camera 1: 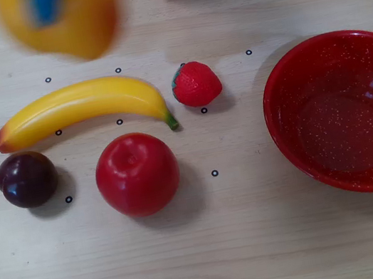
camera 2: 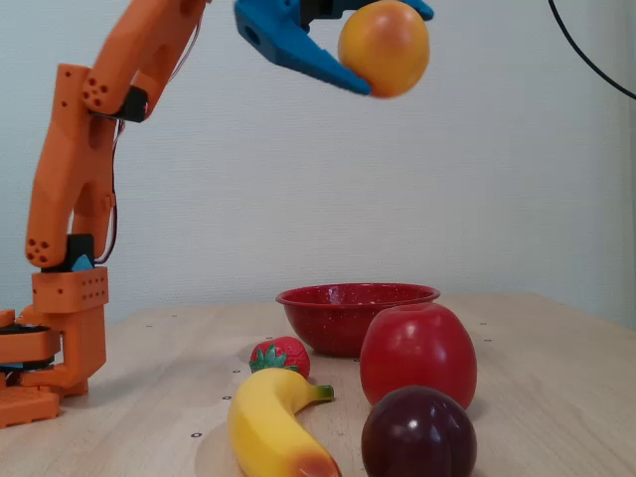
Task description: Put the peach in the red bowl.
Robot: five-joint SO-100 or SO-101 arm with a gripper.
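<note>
The yellow-orange peach [camera 2: 384, 47] hangs high above the table, held between the blue fingers of my gripper [camera 2: 376, 40], which is shut on it. From overhead the peach [camera 1: 76, 25] is a blurred shape at the top left, above the banana, with a blue finger [camera 1: 45, 4] across it. The speckled red bowl [camera 1: 283, 72] sits at the right of the overhead view with nothing in it. In the fixed view the red bowl [camera 2: 343, 316] stands at the back of the table, below and a little left of the held peach.
A banana [camera 1: 79, 105], a strawberry [camera 1: 195, 84], a red apple [camera 1: 137, 174] and a dark plum [camera 1: 26, 179] lie on the wooden table left of the bowl. The orange arm base [camera 2: 50, 338] stands at the left of the fixed view.
</note>
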